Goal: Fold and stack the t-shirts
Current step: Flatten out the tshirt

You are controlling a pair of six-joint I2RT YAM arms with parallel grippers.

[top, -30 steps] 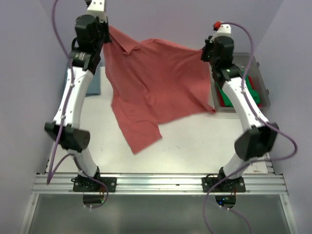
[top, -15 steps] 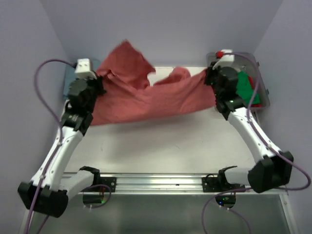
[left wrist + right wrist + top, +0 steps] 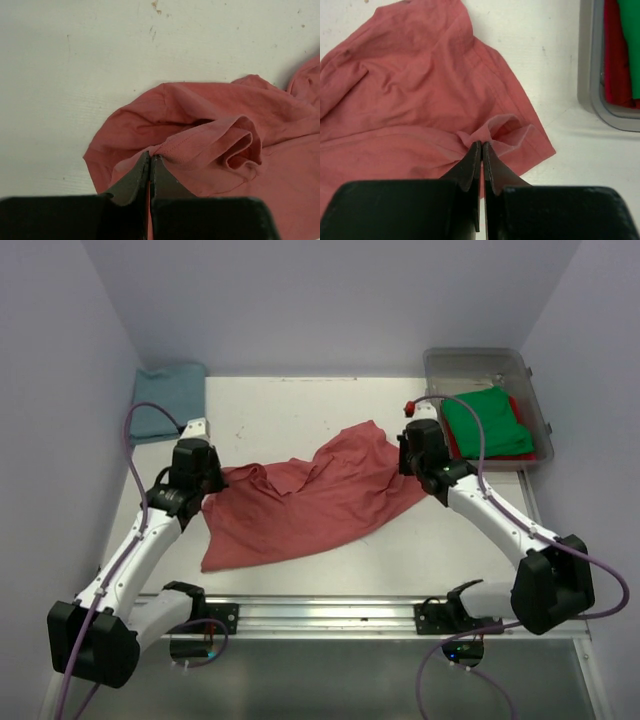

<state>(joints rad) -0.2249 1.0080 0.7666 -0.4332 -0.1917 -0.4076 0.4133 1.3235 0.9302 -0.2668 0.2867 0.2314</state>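
A salmon-red t-shirt (image 3: 310, 502) lies rumpled across the middle of the table. My left gripper (image 3: 150, 156) is shut on a fold of its hem (image 3: 200, 142) at the shirt's left side. My right gripper (image 3: 482, 145) is shut on a pinch of cloth near the shirt's right corner (image 3: 532, 140). Both hold the cloth low at the table surface. A folded teal-blue t-shirt (image 3: 168, 400) lies at the far left. A bright green t-shirt (image 3: 487, 420) lies over a red one (image 3: 615, 55) in the bin.
A clear plastic bin (image 3: 478, 360) stands at the far right corner of the white table (image 3: 300, 410); its grey rim (image 3: 590, 75) shows in the right wrist view. Purple walls close in on three sides. A metal rail (image 3: 320, 615) runs along the near edge.
Both arms have come down and toward the near side, lowering the salmon-red t-shirt from hanging in the air to lying spread on the table. Both grips have held.
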